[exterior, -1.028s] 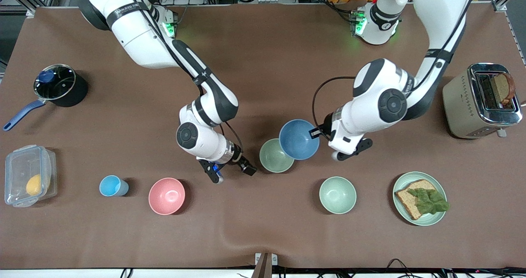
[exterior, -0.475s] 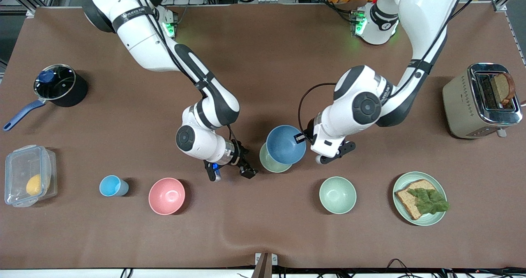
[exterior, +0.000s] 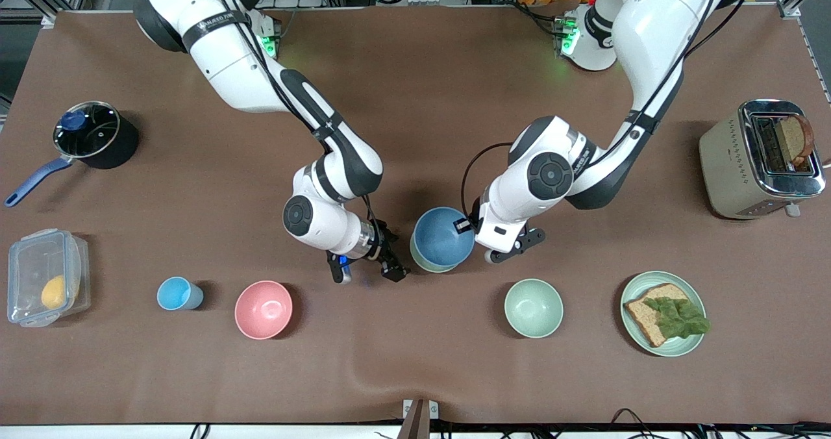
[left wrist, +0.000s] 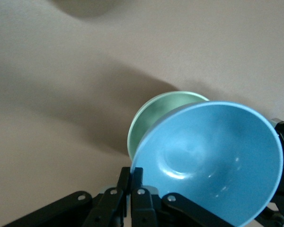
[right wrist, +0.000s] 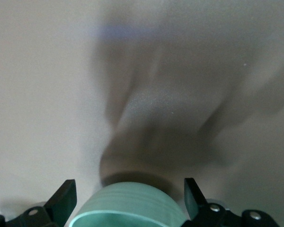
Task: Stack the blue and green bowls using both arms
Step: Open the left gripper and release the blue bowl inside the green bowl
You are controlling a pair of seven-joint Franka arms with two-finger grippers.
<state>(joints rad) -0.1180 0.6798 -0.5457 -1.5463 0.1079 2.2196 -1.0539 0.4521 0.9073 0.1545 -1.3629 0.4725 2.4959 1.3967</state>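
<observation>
Tilting blue bowl (exterior: 443,238) over green bowl (left wrist: 154,115)

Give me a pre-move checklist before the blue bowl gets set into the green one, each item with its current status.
1. Left gripper shut on the blue bowl rim: ok.
2. Blue bowl over the green bowl: ok, mostly covering it in the front view.
3. Blue bowl level: not ok, tilted in the left wrist view.
4. Right gripper jaws open, green bowl between them in the right wrist view: ok.
5. Bowls already nested: not yet.
6. Mint-green bowl apart from the stack: ok.
</observation>
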